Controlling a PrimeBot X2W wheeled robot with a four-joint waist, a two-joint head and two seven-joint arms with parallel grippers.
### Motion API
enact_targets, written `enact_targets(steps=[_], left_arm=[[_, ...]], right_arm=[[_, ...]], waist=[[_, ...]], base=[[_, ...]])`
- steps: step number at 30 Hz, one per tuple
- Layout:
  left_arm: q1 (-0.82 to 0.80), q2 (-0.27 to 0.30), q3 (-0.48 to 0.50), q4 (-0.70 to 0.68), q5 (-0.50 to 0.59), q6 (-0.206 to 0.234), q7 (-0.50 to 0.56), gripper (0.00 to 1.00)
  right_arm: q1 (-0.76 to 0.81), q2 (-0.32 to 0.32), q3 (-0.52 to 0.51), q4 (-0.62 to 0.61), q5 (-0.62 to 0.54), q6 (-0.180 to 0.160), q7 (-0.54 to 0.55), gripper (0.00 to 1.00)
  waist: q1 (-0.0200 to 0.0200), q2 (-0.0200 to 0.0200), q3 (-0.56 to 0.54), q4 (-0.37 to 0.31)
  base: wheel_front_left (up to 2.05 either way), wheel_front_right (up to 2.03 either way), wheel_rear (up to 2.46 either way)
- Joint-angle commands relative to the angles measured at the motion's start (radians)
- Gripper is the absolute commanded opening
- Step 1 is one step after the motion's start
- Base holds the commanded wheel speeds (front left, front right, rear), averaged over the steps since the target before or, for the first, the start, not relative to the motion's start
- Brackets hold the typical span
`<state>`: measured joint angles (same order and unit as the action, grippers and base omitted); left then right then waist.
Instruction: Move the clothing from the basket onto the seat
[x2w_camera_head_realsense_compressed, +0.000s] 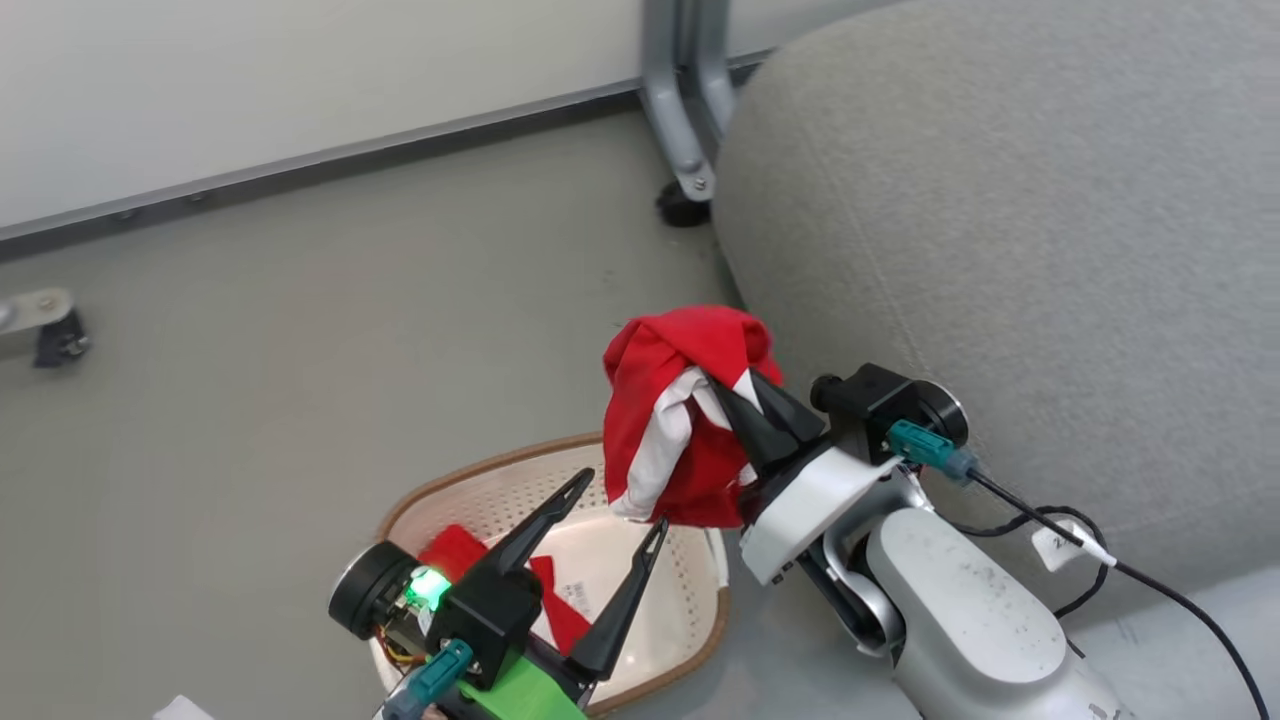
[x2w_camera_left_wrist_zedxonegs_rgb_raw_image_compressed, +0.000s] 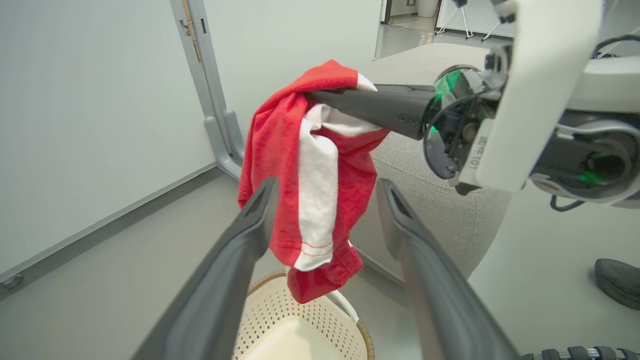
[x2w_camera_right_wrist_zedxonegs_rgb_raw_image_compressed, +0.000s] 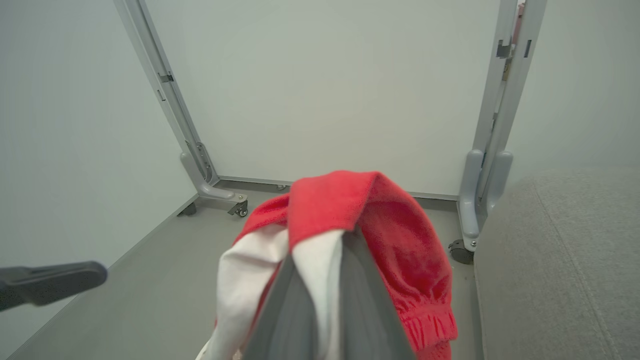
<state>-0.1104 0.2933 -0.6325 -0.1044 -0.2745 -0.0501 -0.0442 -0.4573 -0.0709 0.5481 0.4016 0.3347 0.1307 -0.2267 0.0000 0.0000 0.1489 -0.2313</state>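
My right gripper (x2w_camera_head_realsense_compressed: 745, 392) is shut on a red and white garment (x2w_camera_head_realsense_compressed: 680, 420), which hangs in the air above the basket's far right rim, close to the grey seat (x2w_camera_head_realsense_compressed: 1000, 250). That garment (x2w_camera_left_wrist_zedxonegs_rgb_raw_image_compressed: 310, 180) dangles from the right fingers (x2w_camera_left_wrist_zedxonegs_rgb_raw_image_compressed: 370, 107) in the left wrist view, and drapes over my own fingertips (x2w_camera_right_wrist_zedxonegs_rgb_raw_image_compressed: 345, 240) in the right wrist view. The cream basket (x2w_camera_head_realsense_compressed: 670, 600) sits on the floor below, with more red clothing (x2w_camera_head_realsense_compressed: 465, 552) inside. My left gripper (x2w_camera_head_realsense_compressed: 620, 505) stands open over the basket, holding nothing.
A grey metal frame leg with a caster (x2w_camera_head_realsense_compressed: 685, 190) stands beside the seat's far corner. Another caster (x2w_camera_head_realsense_compressed: 55, 335) is at the far left by the white wall panel. A dark shoe (x2w_camera_left_wrist_zedxonegs_rgb_raw_image_compressed: 617, 280) rests on the floor. A cable (x2w_camera_head_realsense_compressed: 1100, 560) trails from my right wrist.
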Motion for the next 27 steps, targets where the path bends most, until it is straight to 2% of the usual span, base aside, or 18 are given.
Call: enact_targets(steps=[1, 9, 14, 21, 27], left_arm=[[-0.024, 0.008, 0.0, -0.007, 0.011, -0.003, 0.004, 1.0], [-0.062, 0.041, -0.002, -0.037, 0.021, -0.015, 0.032, 1.0], [-0.085, 0.06, -0.003, -0.061, 0.03, -0.02, 0.055, 1.0], [-0.154, 0.078, -0.019, -0.111, 0.054, -0.035, 0.087, 1.0], [-0.245, 0.102, -0.022, -0.145, 0.075, -0.055, 0.096, 1.0]], right_arm=[[-0.013, 0.002, -0.011, 0.003, 0.0, 0.0, -0.007, 0.0], [-0.017, 0.005, -0.087, 0.005, 0.019, 0.0, -0.024, 0.0], [-0.04, -0.007, -0.148, 0.005, 0.027, 0.0, -0.032, 0.0], [-0.132, -0.057, -0.268, -0.003, 0.033, 0.0, -0.04, 0.0], [-0.24, -0.119, -0.403, -0.023, 0.028, 0.0, -0.039, 0.0]], waist=[[0.0, 0.0, 0.055, -0.117], [0.0, 0.0, 0.115, -0.239], [0.0, 0.0, 0.164, -0.274], [0.0, 0.0, 0.27, -0.249], [0.0, 0.0, 0.386, -0.184]], base=[[0.0, 0.0, 0.0], [0.0, 0.0, 0.0], [0.0, 0.0, 0.0], [0.0, 0.0, 0.0], [0.0, 0.0, 0.0]])
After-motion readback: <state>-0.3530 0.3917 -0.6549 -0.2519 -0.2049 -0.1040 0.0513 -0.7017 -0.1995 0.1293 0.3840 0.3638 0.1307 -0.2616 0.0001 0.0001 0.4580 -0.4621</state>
